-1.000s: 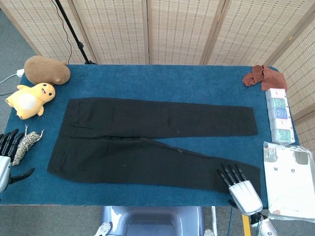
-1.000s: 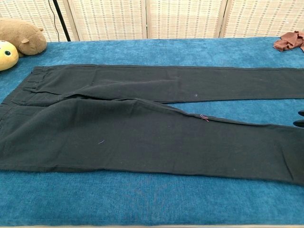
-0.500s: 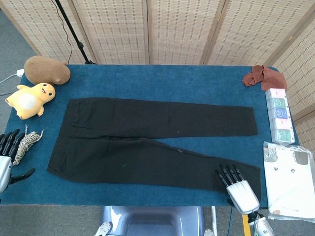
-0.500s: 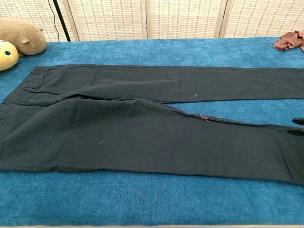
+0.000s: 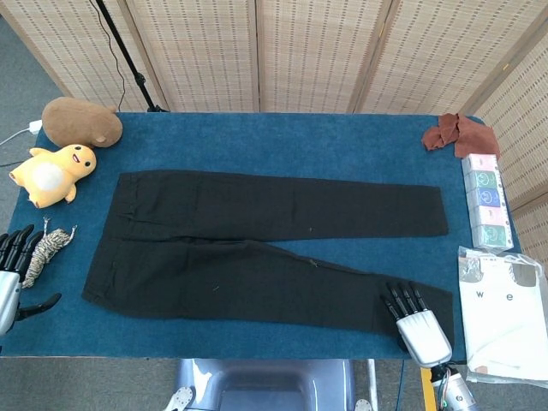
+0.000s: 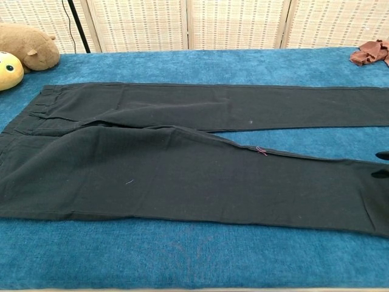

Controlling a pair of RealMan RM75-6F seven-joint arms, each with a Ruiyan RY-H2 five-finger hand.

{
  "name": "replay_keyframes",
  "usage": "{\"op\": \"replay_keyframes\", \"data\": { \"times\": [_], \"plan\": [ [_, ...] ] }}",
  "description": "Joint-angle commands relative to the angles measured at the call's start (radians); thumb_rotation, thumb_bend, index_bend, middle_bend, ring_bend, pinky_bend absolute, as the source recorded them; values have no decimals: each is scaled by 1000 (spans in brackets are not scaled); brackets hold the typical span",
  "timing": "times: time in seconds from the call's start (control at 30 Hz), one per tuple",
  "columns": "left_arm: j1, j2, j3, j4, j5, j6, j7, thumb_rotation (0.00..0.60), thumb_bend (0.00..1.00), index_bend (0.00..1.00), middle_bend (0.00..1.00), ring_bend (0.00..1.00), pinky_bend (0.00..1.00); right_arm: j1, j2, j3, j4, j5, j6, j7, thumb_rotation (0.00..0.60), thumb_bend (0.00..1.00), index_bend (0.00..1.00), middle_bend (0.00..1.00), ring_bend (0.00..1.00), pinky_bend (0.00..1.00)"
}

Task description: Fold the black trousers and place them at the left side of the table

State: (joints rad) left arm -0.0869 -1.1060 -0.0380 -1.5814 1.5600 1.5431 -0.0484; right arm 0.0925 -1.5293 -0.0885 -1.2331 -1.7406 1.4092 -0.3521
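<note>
Trousers (image 5: pixel 257 244) are lying flat and unfolded across the table (image 5: pixel 282 137), likely soft, light and limp, best being taken at the near cuff, where the right hand (image 5: pixel 415 318) is hovering with fingers (image 5: pixel 402 295) spread, holding nothing.

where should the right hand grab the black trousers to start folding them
Probably the near leg's cuff on the black trousers: it lies flat at the table's front right edge, directly under the right hand, whose fingers already point over it. Come down from above and pinch the hem.
</note>
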Motion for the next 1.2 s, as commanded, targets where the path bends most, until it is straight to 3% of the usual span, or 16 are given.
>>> {"op": "replay_keyframes", "data": {
  "times": [0.03,0.47,0.53,0.7,0.83,1.07,1.2],
  "plan": [
    [0,0,0,0,1,1,-1,600,0,0,0,0,0,1,1,-3,-2,1,-1,-4,600,0,168,56,3,39],
    [0,1,-1,0,-1,0,-7,600,0,0,0,0,0,1,-55,8,85,-3,43,25,600,14,263,130,67,224],
    [1,1,-1,0,-1,1,-7,600,0,0,0,0,0,2,-58,8,92,-3,45,35,600,80,282,142,74,245],
    [1,2,-1,0,-2,1,-9,600,0,0,0,0,0,4,-63,7,102,-5,56,57,600,356,326,176,95,284],
    [1,3,-1,-1,-2,1,-11,600,0,0,0,0,0,4,-68,6,111,-8,66,75,600,488,346,195,111,301],
    [2,4,-1,-2,-2,1,-14,600,0,0,0,0,0,7,-76,2,130,-6,67,99,600,533,378,225,138,323],
    [1,4,1,-2,0,0,-13,600,0,0,0,0,0,10,-80,1,138,-9,75,116,600,533,457,301,197,368]
  ]
}}
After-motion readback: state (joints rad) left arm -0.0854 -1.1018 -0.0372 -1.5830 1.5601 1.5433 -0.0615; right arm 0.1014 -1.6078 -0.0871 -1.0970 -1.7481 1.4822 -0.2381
